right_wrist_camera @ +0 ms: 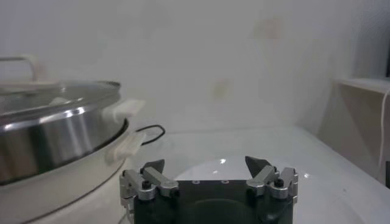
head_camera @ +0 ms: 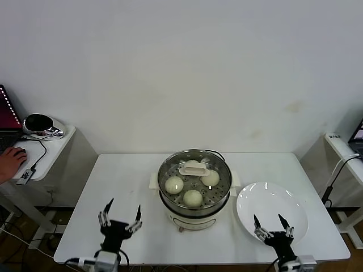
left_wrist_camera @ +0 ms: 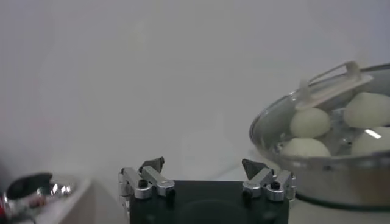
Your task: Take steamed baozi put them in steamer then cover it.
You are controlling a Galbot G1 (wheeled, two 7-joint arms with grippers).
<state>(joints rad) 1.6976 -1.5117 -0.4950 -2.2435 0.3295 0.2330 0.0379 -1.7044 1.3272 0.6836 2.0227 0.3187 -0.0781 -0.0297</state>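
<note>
The steamer (head_camera: 194,211) stands mid-table on its white base, covered by the glass lid (head_camera: 170,170) with its cream handle (head_camera: 193,167). Several creamy baozi (head_camera: 174,184) lie inside under the lid; they also show in the left wrist view (left_wrist_camera: 309,122). My left gripper (head_camera: 120,215) is open and empty near the front edge, left of the steamer (left_wrist_camera: 317,164). My right gripper (head_camera: 273,225) is open and empty, over the near rim of the bare white plate (head_camera: 272,201). The right wrist view shows the steamer wall (right_wrist_camera: 55,140) and the plate (right_wrist_camera: 201,163).
A side table (head_camera: 54,144) at the far left holds a laptop, a dark round object (head_camera: 37,122) and a person's hand on a mouse (head_camera: 12,158). A black cable (right_wrist_camera: 149,131) lies behind the steamer. A shelf (head_camera: 343,144) stands at the right.
</note>
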